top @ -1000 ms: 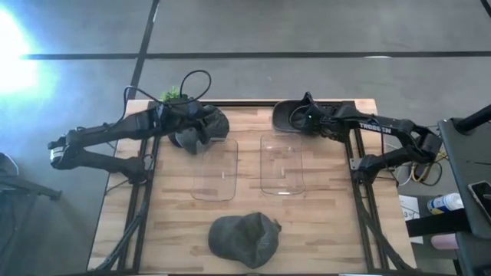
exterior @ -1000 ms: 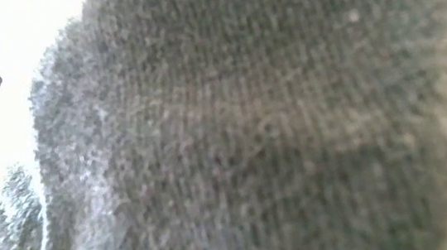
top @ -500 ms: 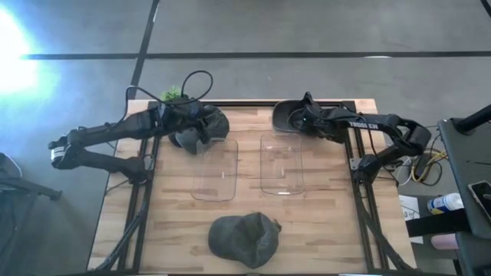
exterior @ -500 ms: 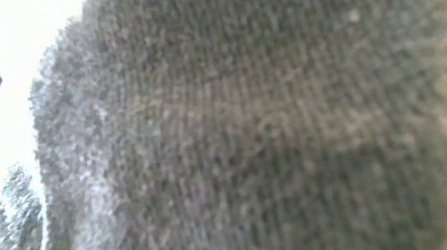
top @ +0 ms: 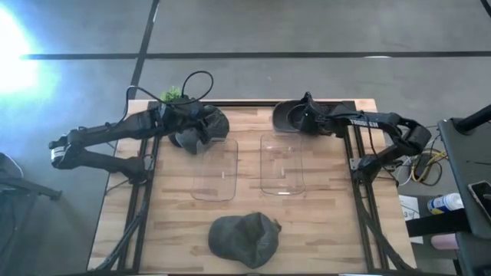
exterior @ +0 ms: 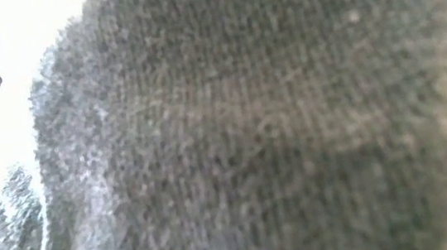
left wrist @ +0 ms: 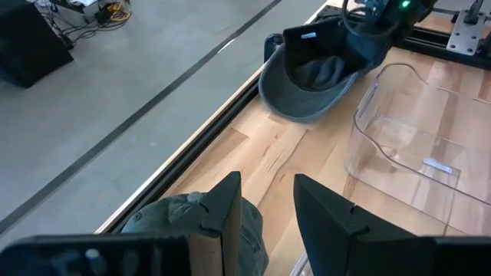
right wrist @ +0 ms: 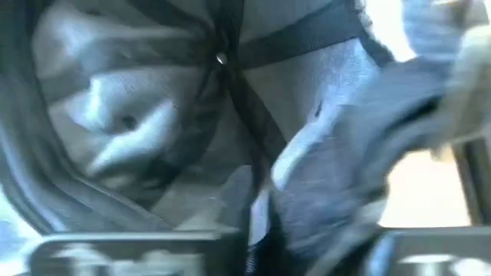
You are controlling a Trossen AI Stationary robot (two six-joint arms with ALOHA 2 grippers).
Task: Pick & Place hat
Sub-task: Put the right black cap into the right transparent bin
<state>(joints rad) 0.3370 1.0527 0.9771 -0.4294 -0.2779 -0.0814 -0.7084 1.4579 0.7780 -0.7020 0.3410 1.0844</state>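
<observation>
Reaching into upturned grey cap (top: 290,115), right tool (top: 307,119) grip unclear, left tool (left wrist: 265,203) parted, empty.

Three dark fabric caps sit on the wooden slatted desk (top: 322,230): a grey-green cap (top: 244,238) at the near edge, a rumpled dark cap (top: 201,129) at the far left, and an upturned dark cap (top: 290,115) at the far right. Two clear plastic trays, left tray (top: 214,170) and right tray (top: 281,164), lie side by side mid-desk.
</observation>
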